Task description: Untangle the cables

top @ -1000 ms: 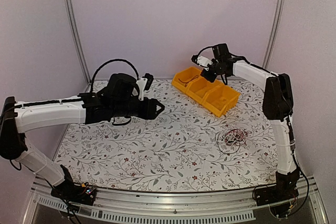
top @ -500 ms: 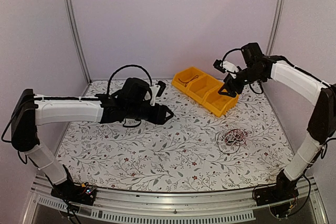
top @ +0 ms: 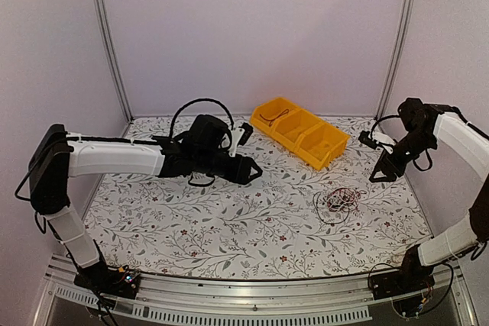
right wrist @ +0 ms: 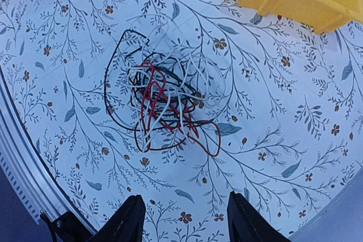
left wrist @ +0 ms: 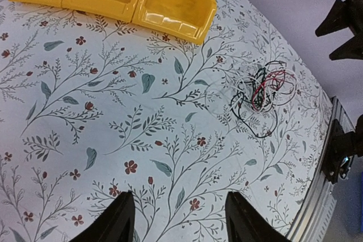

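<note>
The cables point(top: 340, 200) are found as one loose tangle of black, red, white and dark green strands. The tangle lies flat on the floral table cover point(top: 191, 219), toward the right side. It is nearer than the yellow three-compartment bin point(top: 302, 133) and well apart from it. One reddish wire point(top: 271, 117) is noted in the bin's far-left compartment.

The left gripper point(top: 256, 173) is held above the middle of the table, left of the tangle and well apart from it. Its jaws are set wide, with nothing between them.

The right gripper point(top: 383, 173) is held in the air at the far right, to the right of the tangle and beyond it. Its jaws are likewise parted and nothing is gripped. Both grippers are clear of the cables.
</note>
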